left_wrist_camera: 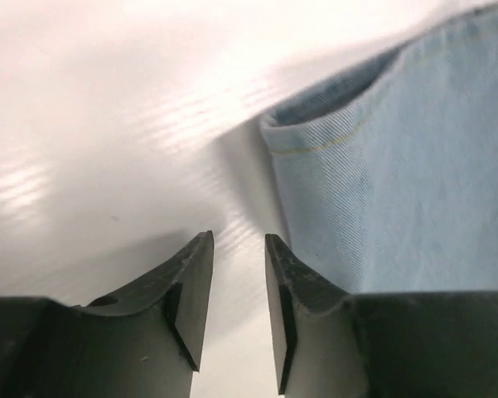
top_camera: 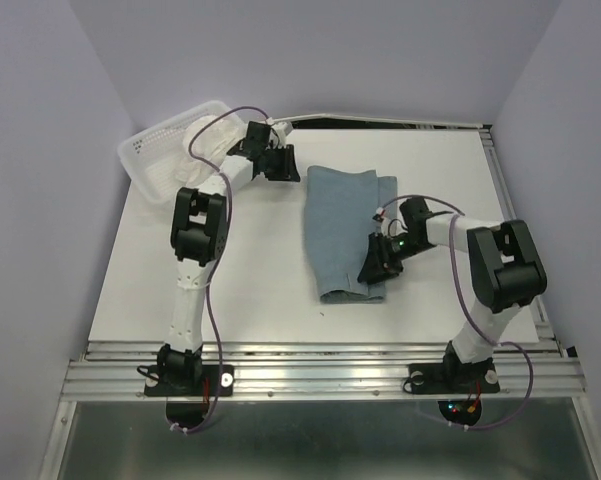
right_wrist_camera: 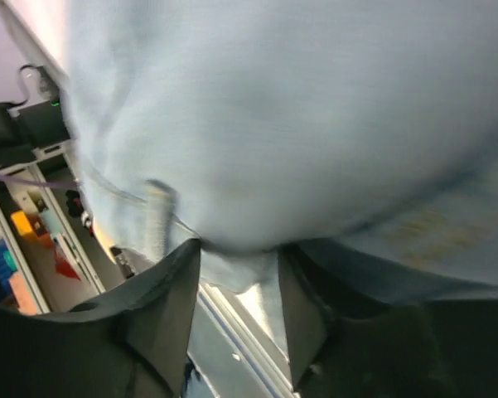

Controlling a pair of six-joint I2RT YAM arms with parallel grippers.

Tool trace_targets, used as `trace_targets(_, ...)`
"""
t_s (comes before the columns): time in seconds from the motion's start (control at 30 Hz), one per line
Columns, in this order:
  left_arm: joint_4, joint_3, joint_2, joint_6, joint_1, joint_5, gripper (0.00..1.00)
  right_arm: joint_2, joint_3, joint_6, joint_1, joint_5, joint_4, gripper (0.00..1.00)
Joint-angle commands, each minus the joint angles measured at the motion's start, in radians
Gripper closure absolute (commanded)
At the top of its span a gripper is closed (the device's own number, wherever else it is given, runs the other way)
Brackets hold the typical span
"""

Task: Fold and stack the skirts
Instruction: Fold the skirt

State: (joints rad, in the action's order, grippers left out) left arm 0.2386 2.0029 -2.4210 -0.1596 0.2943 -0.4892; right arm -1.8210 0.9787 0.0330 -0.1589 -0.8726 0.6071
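While left gripper (left_wrist_camera: 236, 240) gapes beside skirt (left_wrist_camera: 398, 182), right gripper (right_wrist_camera: 239, 249) — at its edge (grip unclear).

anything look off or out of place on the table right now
The white basket sits askew at the far-left corner of the table, apparently overhanging the edge, with the white skirt bunched inside. The blue skirt is folded unevenly: one layer pokes out along its right side.

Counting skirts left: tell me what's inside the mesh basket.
Bunched white skirt lies in the basket; the left arm covers part, and anything beneath it is hidden.
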Motion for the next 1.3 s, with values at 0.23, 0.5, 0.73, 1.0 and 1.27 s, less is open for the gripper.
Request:
trace_targets(0.23, -0.018, -0.018, 0.387, 0.244, 0.035, 0.210, 0.40, 0.388, 0.000, 0.303, 0.024, 0.024, -0.317, 0.20)
trace_targets(0.5, 0.042, -0.099, 0.436, 0.175, 0.288, 0.290, 0.42, 0.195, 0.170, 0.211, 0.240, 0.096, -0.230, 0.40)
trace_targets(0.73, 0.071, -0.115, 0.366, 0.077, 0.451, 0.290, 0.48, 0.128, 0.003, 0.378, 0.240, 0.116, -0.441, 0.62)
trace_targets(1.0, 0.149, -0.239, 0.355, 0.120, 0.493, 0.186, 0.54, 0.058, -0.152, 0.438, 0.216, 0.107, -0.573, 0.79)
trace_targets(1.27, 0.202, -0.346, 0.441, 0.209, 0.414, 0.241, 0.54, -0.001, -0.235, 0.592, 0.052, 0.135, -0.777, 0.79)
